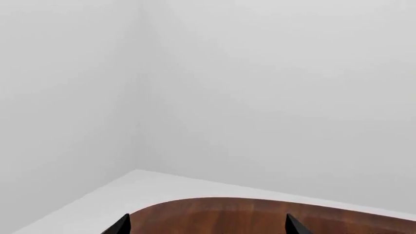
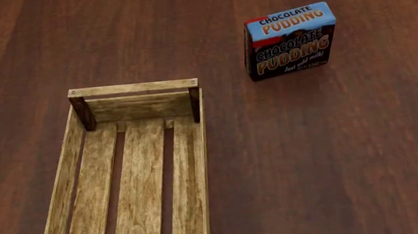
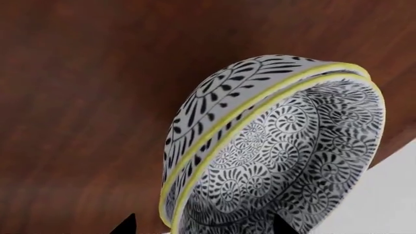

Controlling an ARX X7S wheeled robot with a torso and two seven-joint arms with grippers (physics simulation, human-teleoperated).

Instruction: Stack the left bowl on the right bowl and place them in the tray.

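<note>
The two bowls (image 3: 273, 156) sit stacked, close to the open right fingers (image 3: 201, 226). Grip them and lower them gently, level, into the tray (image 2: 66, 182). The left fingers (image 1: 208, 225) spread wide, holding nothing.

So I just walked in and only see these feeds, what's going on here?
A two-armed robot is working over a wooden table. The right wrist view shows two patterned bowls, one nested in the other, close in front of the right end effector; it isn't gripping them. The tray holds nothing in the part shown, with a chocolate pudding box nearby. The left end effector is open and holds nothing.
</note>
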